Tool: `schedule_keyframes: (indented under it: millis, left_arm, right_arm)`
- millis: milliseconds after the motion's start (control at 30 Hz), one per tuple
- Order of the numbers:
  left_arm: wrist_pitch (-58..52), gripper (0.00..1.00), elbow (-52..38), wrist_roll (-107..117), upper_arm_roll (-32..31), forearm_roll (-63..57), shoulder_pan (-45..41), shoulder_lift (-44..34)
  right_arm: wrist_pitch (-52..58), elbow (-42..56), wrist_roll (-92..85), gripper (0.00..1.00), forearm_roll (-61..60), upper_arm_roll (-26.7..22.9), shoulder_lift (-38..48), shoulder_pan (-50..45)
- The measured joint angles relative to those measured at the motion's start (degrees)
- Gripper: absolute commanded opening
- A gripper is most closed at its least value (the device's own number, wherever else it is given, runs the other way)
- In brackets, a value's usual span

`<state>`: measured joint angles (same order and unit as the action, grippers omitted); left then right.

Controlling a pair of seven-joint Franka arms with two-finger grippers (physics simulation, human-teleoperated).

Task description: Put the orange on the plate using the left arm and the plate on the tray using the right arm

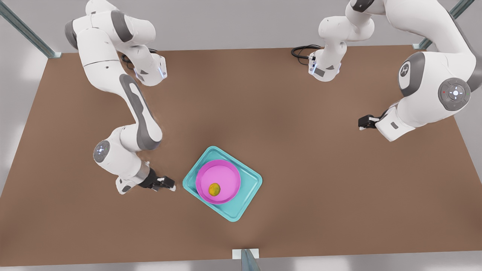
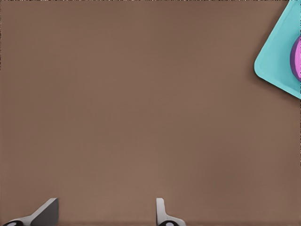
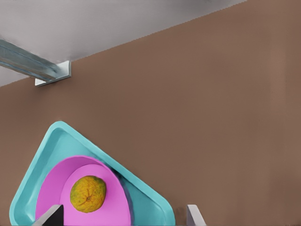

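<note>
1. Orange [image 1: 214, 189], a small round yellow-orange fruit with greenish mottling, lies well inside the scene. At the front view's left hangs the right gripper [image 1: 172, 185], a black two-finger hand on a white arm. It is low over the brown table [image 1: 301, 169], with its tips aimed at the tray's nearest corner and just short of it.
2. The right gripper's fingers [image 3: 52, 215] stand apart in the right wrist view, with nothing between them. The orange, plate and tray lie just beyond the tips.
3. Next to the front view's right lies the rectangular teal tray [image 1: 246, 180] with rounded corners and a low rim. It sits turned at an angle near the table's middle, toward the near edge.
4. The round bright pink plate [image 1: 226, 167], a shallow dish with a raised rim, rests inside the tray. It sits nearer the tray's far and left corners.
5. The orange sits on the plate's floor, off-centre toward the rim nearest the camera, and touches neither gripper.
6. A grey metal bracket [image 1: 244, 253] stands at the near table edge, below the tray in the front view.
7. Far to the front view's right, the left gripper [image 1: 361, 124] waits above bare table, well apart from the tray and orange.
8. In the left wrist view its fingers [image 2: 47, 211] are spread and empty. One tray corner [image 2: 277, 56] and a sliver of plate [image 2: 297, 56] lie some way off.
</note>
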<state>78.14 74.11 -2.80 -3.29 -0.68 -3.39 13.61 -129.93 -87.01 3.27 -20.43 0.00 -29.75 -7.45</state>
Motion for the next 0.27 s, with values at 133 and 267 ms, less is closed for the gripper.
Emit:
schedule_keyframes:
  millis: [133, 267]
  left_arm:
    - [-1.73, 1.0, -2.02, -0.12, -0.11, 0.15, 0.0, -0.29]
    - [-2.45, 1.0, -4.62, -0.14, -0.17, 0.6, -0.06, 0.78]
  right_arm:
    - [26.43, 11.42, -3.26, 1.0, 16.46, -6.47, 9.75, 2.26]
    - [41.24, 12.29, -5.98, 1.0, 23.48, -6.7, 14.83, 2.8]
